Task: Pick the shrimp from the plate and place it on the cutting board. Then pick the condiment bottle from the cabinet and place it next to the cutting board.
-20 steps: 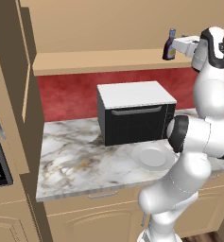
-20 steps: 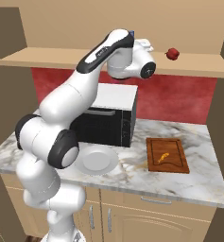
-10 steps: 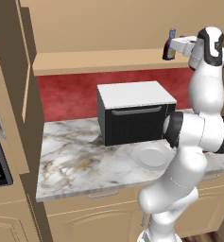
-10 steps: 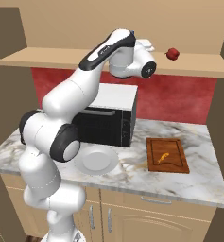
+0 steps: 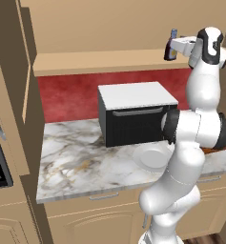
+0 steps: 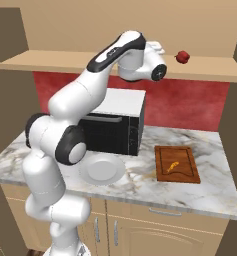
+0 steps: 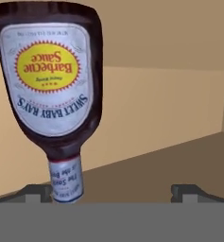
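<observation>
The condiment bottle (image 5: 170, 49) stands on the cabinet shelf (image 5: 109, 62), dark-bodied with a pale neck. My gripper (image 5: 177, 47) is up at the shelf, level with the bottle, and open. In the hand view the bottle (image 7: 56, 80) looms close and appears upside down; its neck sits just inside one of my fingertips (image 7: 38, 191), and my gripper (image 7: 112, 190) has its jaws wide apart around it. The shrimp (image 6: 172, 166) lies on the cutting board (image 6: 182, 175). To the left of the board rests the white plate (image 6: 102, 169), with nothing on it.
A black oven with a white top (image 6: 115, 125) stands on the marble counter (image 6: 200, 192) under the shelf. A small red fruit (image 6: 182, 56) sits on the shelf to the right of my hand. A tall tan cabinet (image 5: 14, 95) borders the counter's left end.
The arm has drawn more upright under the shelf, with the hand staying level with the bottle. The bottle has not moved.
</observation>
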